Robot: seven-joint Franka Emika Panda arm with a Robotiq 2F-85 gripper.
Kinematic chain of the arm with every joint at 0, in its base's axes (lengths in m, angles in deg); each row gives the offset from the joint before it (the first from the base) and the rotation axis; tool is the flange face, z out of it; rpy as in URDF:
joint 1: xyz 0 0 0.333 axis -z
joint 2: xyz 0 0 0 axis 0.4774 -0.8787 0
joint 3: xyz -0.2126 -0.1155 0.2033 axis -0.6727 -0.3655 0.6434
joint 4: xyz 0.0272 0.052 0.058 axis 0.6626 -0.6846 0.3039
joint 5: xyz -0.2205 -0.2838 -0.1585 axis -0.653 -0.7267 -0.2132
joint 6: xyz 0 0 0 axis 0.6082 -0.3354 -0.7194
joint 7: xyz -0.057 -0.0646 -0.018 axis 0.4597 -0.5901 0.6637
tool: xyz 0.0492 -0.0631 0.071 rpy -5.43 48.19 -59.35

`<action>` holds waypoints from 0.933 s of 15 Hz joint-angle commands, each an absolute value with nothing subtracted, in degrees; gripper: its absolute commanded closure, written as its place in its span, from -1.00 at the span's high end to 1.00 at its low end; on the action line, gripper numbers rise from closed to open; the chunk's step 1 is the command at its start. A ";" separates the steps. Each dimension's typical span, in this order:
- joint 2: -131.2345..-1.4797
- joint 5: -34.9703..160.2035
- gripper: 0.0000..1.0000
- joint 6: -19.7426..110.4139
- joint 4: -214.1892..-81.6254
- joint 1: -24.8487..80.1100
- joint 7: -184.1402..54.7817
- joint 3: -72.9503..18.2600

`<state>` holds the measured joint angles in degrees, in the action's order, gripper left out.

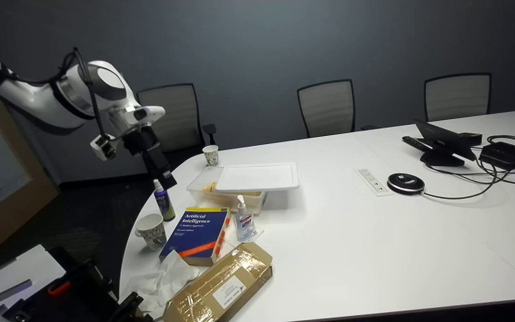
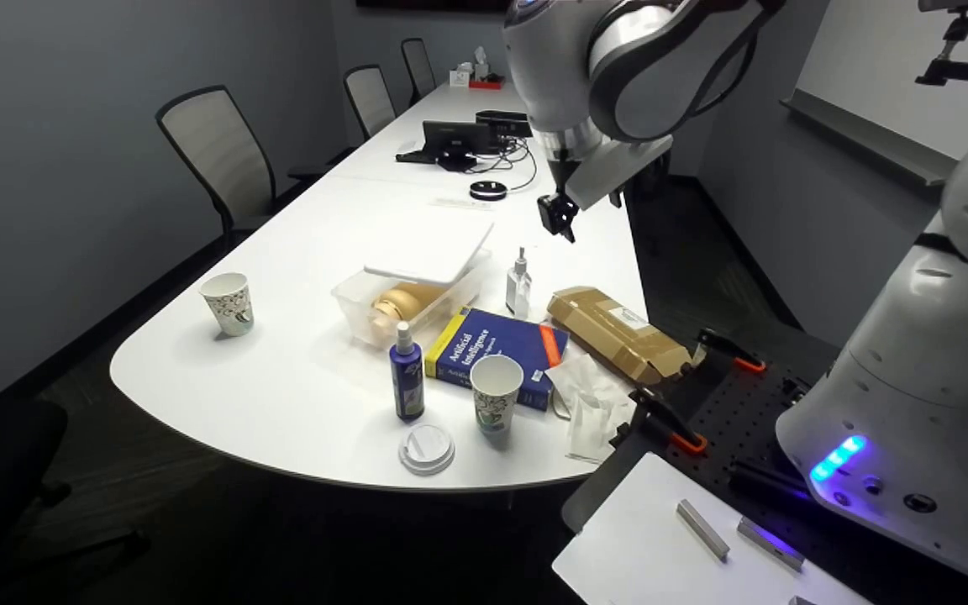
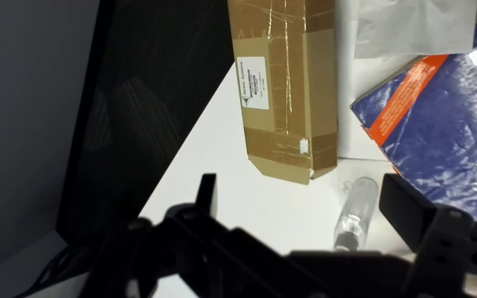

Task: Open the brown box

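Note:
The brown box lies near the table edge in an exterior view. It also shows in an exterior view and in the wrist view. It is a long cardboard box with shiny tape along its top and a white label. Its top looks closed, and a small end flap juts out at the end nearer the gripper in the wrist view. My gripper is open with wide-apart fingers and holds nothing. It hangs above the table, apart from the box, in both exterior views.
A blue book and white tissue lie beside the box. A clear sanitizer bottle stands by its end. Nearby are a clear bin with a tilted white lid, a purple spray bottle and a paper cup.

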<state>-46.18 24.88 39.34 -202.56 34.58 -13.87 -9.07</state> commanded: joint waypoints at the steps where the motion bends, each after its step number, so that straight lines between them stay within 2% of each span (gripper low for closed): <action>1: -56.50 18.55 1.00 40.67 -200.38 31.51 -5.24 -14.13; 14: -85.07 11.92 1.00 46.65 -190.34 22.80 0.59 -25.74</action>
